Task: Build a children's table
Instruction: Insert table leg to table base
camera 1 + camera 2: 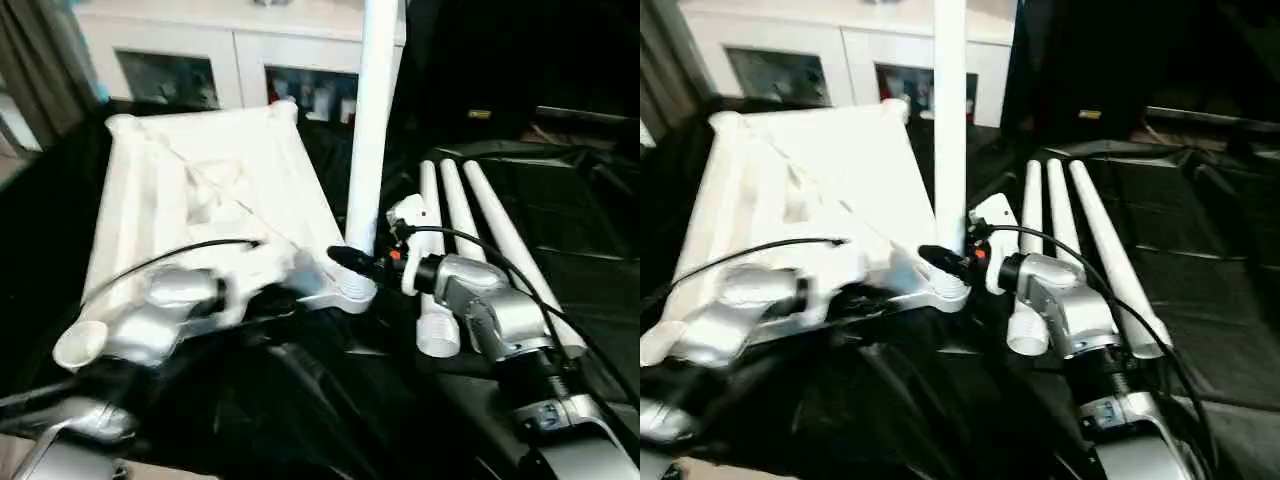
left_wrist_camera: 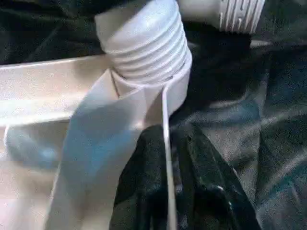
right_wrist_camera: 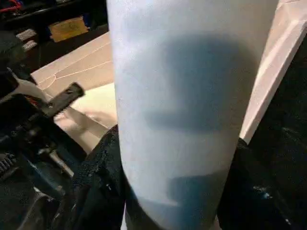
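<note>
From the head: finds the table top (image 1: pixel 200 180) lying underside up on the black sheet (image 1: pixel 300 400), rim facing up, far edge close to a white cabinet (image 1: pixel 240 50) with glass doors. Shows one upright leg (image 1: pixel 372 120) standing at the near right corner, its top cut off by the upper edge. Shows three loose legs (image 1: pixel 455 210) lying side by side on the sheet just to the right, their near ends partly hidden behind the right forearm. Reaches in from the right with the right gripper (image 1: pixel 355 262), wrist about level, at the foot of the upright leg. Blurs the left gripper (image 1: pixel 290 275) at the near rim beside that corner, silver forearm angled in from the lower left, a black cable (image 1: pixel 160 255) arching over it; hard to make out anything of the grip here. From the left wrist: looks along two black fingers (image 2: pixel 139 182) set on either side of the thin rim wall (image 2: pixel 165 120) and closed onto it, with the leg's ribbed threaded end (image 2: pixel 144 43) seated in the corner socket just beyond; cuts off another leg's ribbed end at the upper edge. From the right wrist: crowds the frame with the upright leg, dark fingers (image 3: pixel 96 182) clasping it on both flanks, fingertips hidden behind it, the table top pale behind.
</note>
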You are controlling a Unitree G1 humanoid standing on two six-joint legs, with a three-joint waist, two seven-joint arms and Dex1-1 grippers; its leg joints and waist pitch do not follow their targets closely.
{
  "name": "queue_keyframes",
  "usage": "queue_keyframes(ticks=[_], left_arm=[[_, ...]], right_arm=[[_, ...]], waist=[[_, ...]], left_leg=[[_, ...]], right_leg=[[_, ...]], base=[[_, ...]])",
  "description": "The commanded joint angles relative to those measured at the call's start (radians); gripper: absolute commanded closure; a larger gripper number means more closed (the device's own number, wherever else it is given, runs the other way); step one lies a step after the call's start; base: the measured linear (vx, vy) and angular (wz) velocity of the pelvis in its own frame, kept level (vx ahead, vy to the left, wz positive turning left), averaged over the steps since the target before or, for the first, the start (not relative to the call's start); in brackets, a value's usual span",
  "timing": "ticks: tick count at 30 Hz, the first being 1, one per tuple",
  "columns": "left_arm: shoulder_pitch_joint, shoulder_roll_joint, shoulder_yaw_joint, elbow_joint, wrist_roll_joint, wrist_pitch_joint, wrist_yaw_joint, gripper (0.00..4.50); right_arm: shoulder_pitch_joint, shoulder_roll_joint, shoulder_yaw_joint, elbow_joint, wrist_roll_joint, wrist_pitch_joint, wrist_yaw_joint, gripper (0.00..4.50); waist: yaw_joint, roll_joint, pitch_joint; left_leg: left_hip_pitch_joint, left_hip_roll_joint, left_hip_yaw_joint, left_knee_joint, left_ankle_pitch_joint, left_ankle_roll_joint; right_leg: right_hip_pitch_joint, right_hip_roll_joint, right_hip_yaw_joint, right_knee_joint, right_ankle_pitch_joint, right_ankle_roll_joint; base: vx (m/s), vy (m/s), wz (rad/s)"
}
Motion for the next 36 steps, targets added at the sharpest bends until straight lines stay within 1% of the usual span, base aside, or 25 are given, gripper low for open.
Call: queue_keyframes(ticks=[1, 2, 3, 5, 6, 8, 10, 11, 12, 14, 15, 16, 17, 18, 19, 20, 22, 24, 26, 28, 29, 31, 32, 34, 36], left_arm=[[0.011, -0.005, -0.036, 0.063, 0.046, 0.012, 0.017, 3.88], [0.009, -0.006, -0.032, 0.066, 0.041, 0.014, 0.013, 3.88], [0.008, -0.007, -0.029, 0.066, 0.037, 0.016, 0.009, 3.88], [0.007, -0.006, -0.026, 0.068, 0.032, 0.017, -0.003, 3.88], [0.007, -0.004, -0.026, 0.069, 0.033, 0.016, -0.008, 4.06], [0.008, 0.001, -0.026, 0.068, 0.033, 0.015, -0.015, 4.24], [0.013, 0.029, -0.036, 0.052, 0.036, 0.027, -0.033, 4.24], [0.013, 0.032, -0.037, 0.049, 0.037, 0.029, -0.035, 4.24], [0.02, 0.055, -0.04, 0.029, 0.039, 0.041, -0.051, 4.24], [0.025, 0.069, -0.038, 0.015, 0.04, 0.05, -0.059, 4.24], [0.034, 0.086, -0.038, -0.009, 0.04, 0.069, -0.07, 4.24], [0.041, 0.094, -0.035, -0.023, 0.041, 0.074, -0.072, 4.24], [0.043, 0.097, -0.034, -0.027, 0.041, 0.076, -0.073, 4.24], [0.044, 0.097, -0.034, -0.028, 0.041, 0.076, -0.073, 4.24], [0.05, 0.1, -0.031, -0.032, 0.04, 0.075, -0.076, 4.24], [0.051, 0.1, -0.031, -0.033, 0.04, 0.075, -0.076, 4.24], [0.057, 0.106, -0.033, -0.037, 0.042, 0.077, -0.075, 4.24], [0.065, 0.115, -0.036, -0.049, 0.044, 0.081, -0.063, 4.24], [0.083, 0.129, -0.028, -0.085, 0.031, 0.103, -0.062, 4.24], [0.091, 0.132, -0.019, -0.104, 0.018, 0.116, -0.06, 4.24], [0.094, 0.132, -0.014, -0.113, 0.012, 0.122, -0.058, 4.02], [0.102, 0.141, -0.012, -0.128, 0.016, 0.127, -0.052, 3.81], [0.104, 0.144, -0.013, -0.127, 0.022, 0.122, -0.048, 3.78], [0.107, 0.147, -0.011, -0.127, 0.027, 0.117, -0.035, 3.69], [0.116, 0.154, -0.006, -0.142, 0.016, 0.13, -0.036, 3.61]], right_arm=[[0.006, 0.002, 0.014, 0.019, -0.014, 0.01, 0.004, 2.57], [0.005, 0.003, 0.013, 0.02, -0.015, 0.009, 0.003, 2.57], [0.005, 0.004, 0.013, 0.02, -0.015, 0.009, 0.003, 2.57], [0.007, 0.005, 0.011, 0.019, -0.017, 0.008, 0.003, 2.57], [0.008, 0.006, 0.01, 0.018, -0.018, 0.008, 0.003, 2.57], [0.009, 0.006, 0.009, 0.017, -0.018, 0.008, 0.003, 2.57], [0.01, 0.006, 0.008, 0.018, -0.02, 0.006, 0.003, 2.57], [0.01, 0.006, 0.008, 0.018, -0.02, 0.006, 0.003, 2.57], [0.009, 0.005, 0.007, 0.02, -0.021, 0.004, 0.003, 2.57], [0.009, 0.005, 0.007, 0.021, -0.021, 0.002, 0.003, 2.57], [0.009, 0.005, 0.006, 0.023, -0.022, 0.0, 0.003, 2.57], [0.009, 0.006, 0.005, 0.024, -0.023, -0.001, 0.003, 2.57], [0.009, 0.007, 0.005, 0.024, -0.023, -0.002, 0.002, 2.57], [0.009, 0.007, 0.005, 0.025, -0.023, -0.002, 0.002, 2.57], [0.007, 0.01, 0.004, 0.028, -0.024, -0.004, 0.001, 2.57], [0.007, 0.011, 0.004, 0.028, -0.025, -0.004, 0.001, 2.57], [0.006, 0.013, 0.004, 0.03, -0.027, -0.006, 0.0, 2.57], [0.006, 0.014, 0.004, 0.033, -0.028, -0.009, 0.001, 2.57], [0.005, 0.013, 0.004, 0.037, -0.03, -0.012, 0.001, 2.57], [0.004, 0.013, 0.004, 0.039, -0.031, -0.013, 0.0, 2.57], [0.003, 0.012, 0.004, 0.04, -0.031, -0.014, 0.0, 2.57], [0.003, 0.013, 0.006, 0.041, -0.031, -0.016, -0.001, 2.57], [0.003, 0.013, 0.006, 0.041, -0.031, -0.016, -0.001, 2.58], [0.004, 0.014, 0.007, 0.04, -0.032, -0.017, -0.001, 2.58], [0.002, 0.015, 0.008, 0.042, -0.033, -0.018, -0.001, 2.58]], waist=[[-0.006, 0.0, -0.04], [-0.007, 0.002, -0.04], [-0.008, 0.001, -0.04], [-0.007, 0.002, -0.04], [-0.007, 0.002, -0.04], [-0.008, 0.003, -0.038], [-0.008, 0.006, -0.038], [-0.008, 0.006, -0.036], [-0.009, 0.004, -0.036], [-0.013, 0.004, -0.035], [-0.013, 0.009, -0.037], [-0.015, 0.008, -0.037], [-0.015, 0.008, -0.039], [-0.015, 0.008, -0.039], [-0.016, 0.009, -0.04], [-0.016, 0.009, -0.039], [-0.016, 0.01, -0.039], [-0.018, 0.01, -0.037], [-0.019, 0.012, -0.037], [-0.021, 0.011, -0.037], [-0.022, 0.011, -0.037], [-0.025, 0.011, -0.038], [-0.026, 0.012, -0.038], [-0.027, 0.013, -0.039], [-0.025, 0.014, -0.038]], left_leg=[[0.023, 0.071, -0.043, -0.089, -0.292, -0.018], [0.025, 0.071, -0.042, -0.086, -0.29, -0.015], [0.026, 0.071, -0.04, -0.085, -0.283, -0.011], [0.027, 0.07, -0.038, -0.083, -0.275, -0.003], [0.025, 0.071, -0.038, -0.083, -0.27, 0.0], [0.024, 0.071, -0.038, -0.085, -0.273, 0.0], [0.027, 0.073, -0.039, -0.087, -0.291, -0.006], [0.027, 0.073, -0.04, -0.088, -0.307, -0.011], [0.027, 0.073, -0.041, -0.09, -0.314, -0.014], [0.024, 0.073, -0.042, -0.092, -0.308, -0.016], [0.026, 0.075, -0.042, -0.092, -0.307, -0.018], [0.025, 0.074, -0.041, -0.092, -0.302, -0.017], [0.022, 0.074, -0.041, -0.092, -0.281, -0.013], [0.022, 0.074, -0.041, -0.092, -0.281, -0.013], [0.023, 0.073, -0.038, -0.09, -0.252, -0.006], [0.022, 0.072, -0.037, -0.09, -0.248, -0.003], [0.023, 0.072, -0.037, -0.091, -0.257, -0.004], [0.024, 0.073, -0.038, -0.092, -0.277, -0.011], [0.024, 0.075, -0.039, -0.094, -0.286, -0.016], [0.025, 0.073, -0.037, -0.094, -0.286, -0.016], [0.025, 0.073, -0.038, -0.094, -0.283, -0.016], [0.023, 0.073, -0.037, -0.094, -0.261, -0.01], [0.022, 0.072, -0.038, -0.094, -0.258, -0.008], [0.026, 0.072, -0.035, -0.093, -0.249, -0.004], [0.025, 0.072, -0.035, -0.093, -0.252, -0.005]], right_leg=[[0.012, -0.087, 0.054, -0.1, -0.291, -0.167], [0.01, -0.09, 0.056, -0.099, -0.273, -0.178], [0.011, -0.089, 0.056, -0.099, -0.259, -0.189], [0.011, -0.089, 0.057, -0.099, -0.247, -0.197], [0.013, -0.089, 0.056, -0.099, -0.245, -0.199], [0.012, -0.088, 0.056, -0.099, -0.252, -0.199], [0.01, -0.09, 0.056, -0.101, -0.276, -0.198], [0.009, -0.09, 0.056, -0.104, -0.3, -0.194], [0.009, -0.091, 0.057, -0.105, -0.317, -0.19], [0.01, -0.09, 0.057, -0.104, -0.312, -0.188], [0.009, -0.091, 0.057, -0.103, -0.299, -0.192], [0.009, -0.089, 0.057, -0.102, -0.288, -0.194], [0.014, -0.088, 0.055, -0.099, -0.256, -0.199], [0.014, -0.088, 0.055, -0.099, -0.256, -0.199], [0.014, -0.085, 0.055, -0.095, -0.197, -0.212], [0.015, -0.084, 0.054, -0.094, -0.182, -0.218], [0.015, -0.084, 0.055, -0.095, -0.187, -0.221], [0.014, -0.085, 0.055, -0.097, -0.215, -0.219], [0.014, -0.086, 0.056, -0.097, -0.225, -0.218], [0.012, -0.084, 0.056, -0.099, -0.223, -0.218], [0.013, -0.085, 0.056, -0.098, -0.219, -0.219], [0.015, -0.082, 0.055, -0.095, -0.19, -0.222], [0.015, -0.081, 0.055, -0.095, -0.184, -0.22], [0.015, -0.079, 0.055, -0.094, -0.159, -0.226], [0.015, -0.081, 0.055, -0.095, -0.165, -0.23]], base=[[0.0, 0.0, 0.0], [0.0, 0.0, 0.0], [0.0, 0.0, 0.0], [0.0, 0.0, 0.0], [0.0, 0.0, 0.0], [0.0, 0.0, 0.0], [0.0, 0.0, 0.0], [0.0, 0.0, 0.0], [0.0, 0.0, 0.0], [0.0, 0.0, 0.0], [0.0, 0.0, 0.0], [0.0, 0.0, 0.0], [0.0, 0.0, 0.0], [0.0, 0.0, 0.0], [0.0, 0.0, 0.0], [0.0, 0.0, 0.0], [0.0, 0.0, 0.0], [0.0, 0.0, 0.0], [0.0, 0.0, 0.0], [0.0, 0.0, 0.0], [0.0, 0.0, 0.0], [0.0, 0.0, 0.0], [0.0, 0.0, 0.0], [0.0, 0.0, 0.0], [0.0, 0.0, 0.0]])
